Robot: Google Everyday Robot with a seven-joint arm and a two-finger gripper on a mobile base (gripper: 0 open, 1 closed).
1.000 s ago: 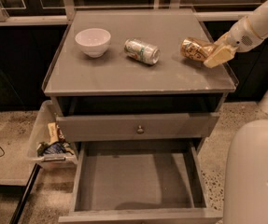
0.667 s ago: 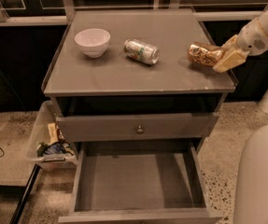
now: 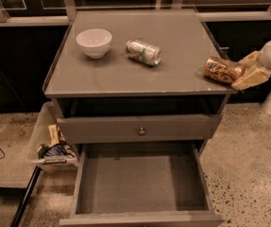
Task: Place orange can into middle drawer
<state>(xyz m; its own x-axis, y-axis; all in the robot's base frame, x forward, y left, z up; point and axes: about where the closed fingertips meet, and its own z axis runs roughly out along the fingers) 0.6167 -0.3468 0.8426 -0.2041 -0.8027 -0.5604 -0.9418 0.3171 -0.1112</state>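
Note:
The orange can [image 3: 218, 69] lies on its side, shiny golden-orange with dark patches, over the right front corner of the cabinet top. My gripper [image 3: 239, 73] reaches in from the right edge of the view. Its beige fingers [image 3: 251, 75] are shut on the can's right end and hold it at the top's right edge. The middle drawer [image 3: 139, 183] is pulled out at the bottom of the cabinet, with a bare grey floor and low side walls. It sits below and to the left of the can.
A white bowl [image 3: 94, 42] and a silver-and-green can [image 3: 144, 52] rest on the grey cabinet top [image 3: 125, 77]. A closed drawer front with a round knob [image 3: 141, 131] is above the open drawer. A clear bin of packets [image 3: 50, 145] stands on the floor at the left.
My gripper has carried the orange can to the right and towards the front, from over the cabinet top to its right front corner. The bowl and the other can have not moved.

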